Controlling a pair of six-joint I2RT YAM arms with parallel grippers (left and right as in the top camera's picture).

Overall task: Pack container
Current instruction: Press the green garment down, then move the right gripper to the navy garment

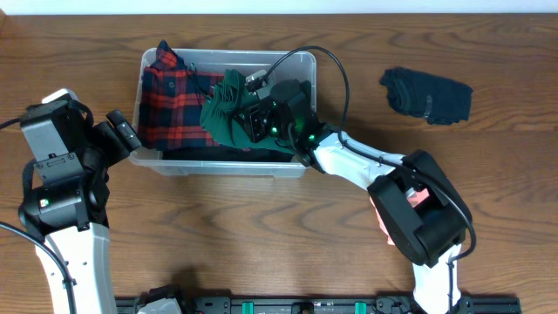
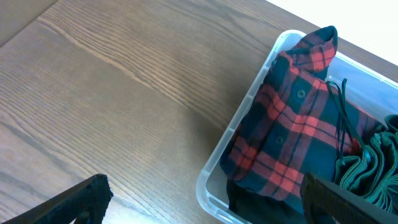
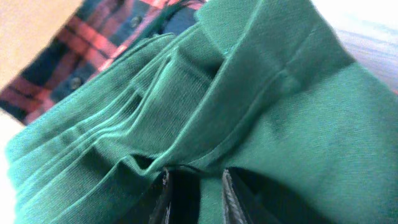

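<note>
The clear plastic container [image 1: 301, 63] stands at the table's middle back. A red and navy plaid shirt [image 1: 174, 96] lies in its left half and also shows in the left wrist view [image 2: 292, 124]. My right gripper [image 1: 253, 118] is over the container's middle, opening at a bunched green garment [image 1: 228, 109] that fills the right wrist view [image 3: 249, 112]. The jaws [image 3: 194, 196] are parting at a fold of it. My left gripper [image 1: 126, 135] is open and empty at the container's front left corner [image 2: 214, 193], one finger outside the wall, one over the clothes.
A dark navy folded garment [image 1: 429, 94] lies on the wooden table at the back right. A pink object [image 1: 423, 199] shows under my right arm's base. The right arm's black cable [image 1: 336, 65] arches over the container's right end.
</note>
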